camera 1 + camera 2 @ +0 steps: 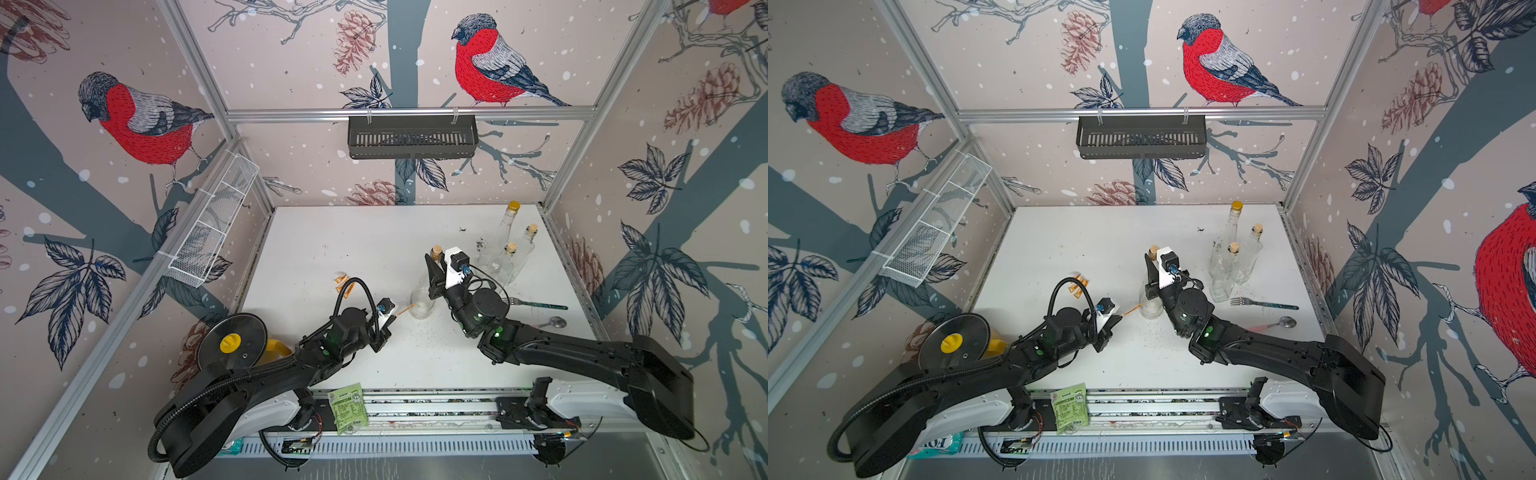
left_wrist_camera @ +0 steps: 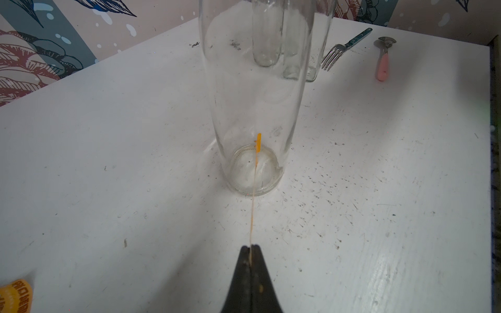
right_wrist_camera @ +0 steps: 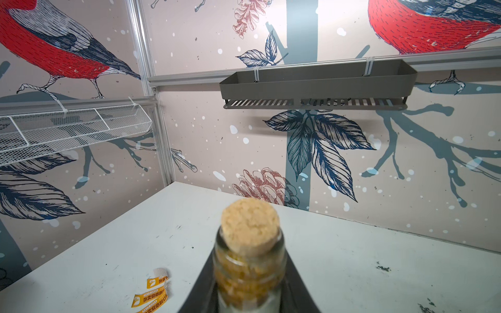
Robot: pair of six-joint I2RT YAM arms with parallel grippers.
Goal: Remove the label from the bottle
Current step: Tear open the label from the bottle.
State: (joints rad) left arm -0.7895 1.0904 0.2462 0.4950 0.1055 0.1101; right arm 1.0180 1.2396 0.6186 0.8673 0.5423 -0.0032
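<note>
- Near the middle of the table (image 1: 332, 232), my left gripper (image 2: 250, 248) has its jaws pressed together on a thin orange label (image 2: 252, 216), which I see edge-on in the left wrist view.
- The label runs from those jaws out to the lower wall of the bottle (image 2: 252, 108). I cannot tell whether its far end is stuck to the glass.
- My right gripper (image 1: 432, 270) pinches the bottle's neck just under the cork (image 3: 249, 225), with one jaw on either side of the glass.
- The bottle is clear and stands upright on the table between my two grippers in both top views.
- Some loose labels (image 1: 343, 282), also orange, lie on the table just beyond the left arm.
- Three bottles (image 1: 505, 257) stand together towards the back right corner.
- A fork (image 1: 536, 303) and a pink-handled spoon (image 1: 552, 323) lie near the right edge.
</note>
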